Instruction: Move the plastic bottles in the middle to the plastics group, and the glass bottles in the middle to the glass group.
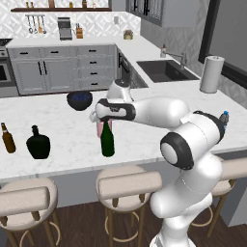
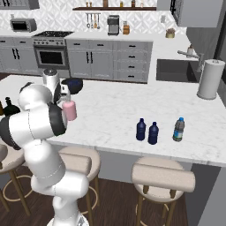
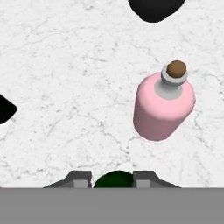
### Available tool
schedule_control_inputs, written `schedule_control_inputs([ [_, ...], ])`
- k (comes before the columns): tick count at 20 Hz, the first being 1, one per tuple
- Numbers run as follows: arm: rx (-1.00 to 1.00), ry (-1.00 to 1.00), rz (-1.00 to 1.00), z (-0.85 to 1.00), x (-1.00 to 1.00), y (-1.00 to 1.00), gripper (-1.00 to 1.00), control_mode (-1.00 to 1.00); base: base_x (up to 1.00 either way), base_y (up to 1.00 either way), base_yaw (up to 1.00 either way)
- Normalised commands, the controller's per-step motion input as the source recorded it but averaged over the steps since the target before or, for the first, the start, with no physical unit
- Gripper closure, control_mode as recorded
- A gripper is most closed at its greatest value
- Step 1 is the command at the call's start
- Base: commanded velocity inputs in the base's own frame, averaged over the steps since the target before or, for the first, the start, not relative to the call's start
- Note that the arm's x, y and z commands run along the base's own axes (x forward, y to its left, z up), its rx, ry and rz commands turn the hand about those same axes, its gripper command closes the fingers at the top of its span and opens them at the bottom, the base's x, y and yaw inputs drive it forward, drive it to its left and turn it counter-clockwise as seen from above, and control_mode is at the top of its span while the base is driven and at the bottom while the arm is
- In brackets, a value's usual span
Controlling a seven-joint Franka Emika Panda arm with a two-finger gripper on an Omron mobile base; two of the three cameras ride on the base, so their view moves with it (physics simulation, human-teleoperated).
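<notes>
The tall dark green glass bottle (image 1: pixel 107 141) stands upright near the counter's front edge. My gripper (image 1: pixel 107 120) reaches down over its neck. In the hand view the two fingertips (image 3: pixel 81 180) press against either side of the green bottle's top (image 3: pixel 114 179), so the gripper (image 3: pixel 113 181) is shut on it. The squat pink bottle (image 3: pixel 164 105) with a brown stopper stands close behind (image 1: pixel 100 128), apart from the fingers (image 2: pixel 69 110). To the left stand the slim brown bottle (image 1: pixel 7 139) and the squat black bottle (image 1: pixel 38 143). At the right, two small dark blue bottles (image 2: pixel 141 129) (image 2: pixel 153 133) stand beside the clear blue-capped bottle (image 2: pixel 178 129).
A dark bowl (image 1: pixel 79 100) sits behind the middle bottles. A paper towel roll (image 1: pixel 211 74) stands at the far right by the sink (image 1: pixel 164 71). Stools (image 1: pixel 128 185) line the counter's front edge. Bare marble lies between the green bottle and the black bottle.
</notes>
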Motion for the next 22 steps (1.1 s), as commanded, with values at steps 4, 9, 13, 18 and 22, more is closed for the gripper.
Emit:
schedule_control_inputs([
  [4, 0.05, -0.04, 0.0, -0.11, 0.0, 0.0, 1.0, -1.0, 0.0, 0.0, 0.0],
  [9, 0.11, -0.01, 0.0, 0.31, -0.28, 0.01, 1.0, -1.0, 0.0, 0.0, 0.0],
  [13, 0.08, 0.0, 0.0, 0.54, -0.55, 0.33, 1.0, -1.0, 0.0, 0.0, 0.0],
  [18, 0.0, 0.0, 0.0, 0.17, -0.46, 0.79, 1.0, -1.0, 0.0, 0.0, 0.0],
  [22, -0.01, -0.05, 0.0, 0.0, -0.09, 0.89, 1.0, -1.0, 0.0, 0.0, 0.0],
])
